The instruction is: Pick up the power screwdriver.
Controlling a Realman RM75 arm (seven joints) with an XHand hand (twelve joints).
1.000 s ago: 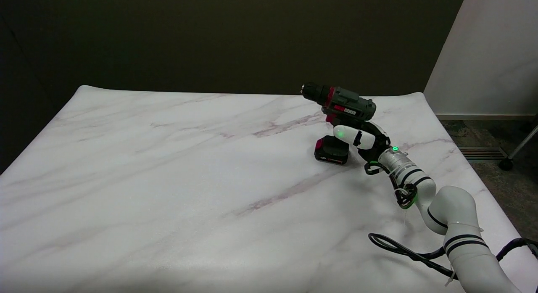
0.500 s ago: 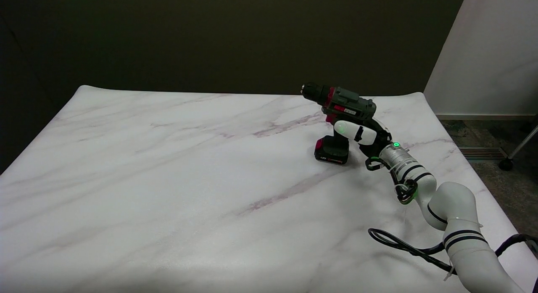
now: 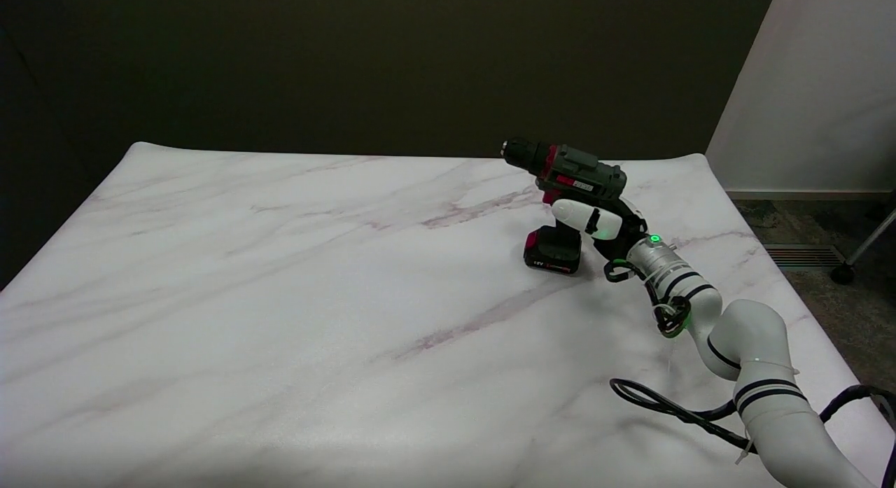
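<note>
Power screwdriver (image 3: 565,174) stands upright on its battery base on the marble table (image 3: 280,278), chuck pointing left, while the right hand (image 3: 598,223) is at its handle.

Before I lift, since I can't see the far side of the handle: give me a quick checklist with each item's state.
1. Power screwdriver standing upright on its battery base: ok.
2. Right hand at the handle, below the motor body: ok.
3. Fingers wrapped fully round the handle: cannot tell, the far side is hidden.
4. Base already off the table: not ok, it rests there.
5. Black cable away from the tool: ok.
</note>
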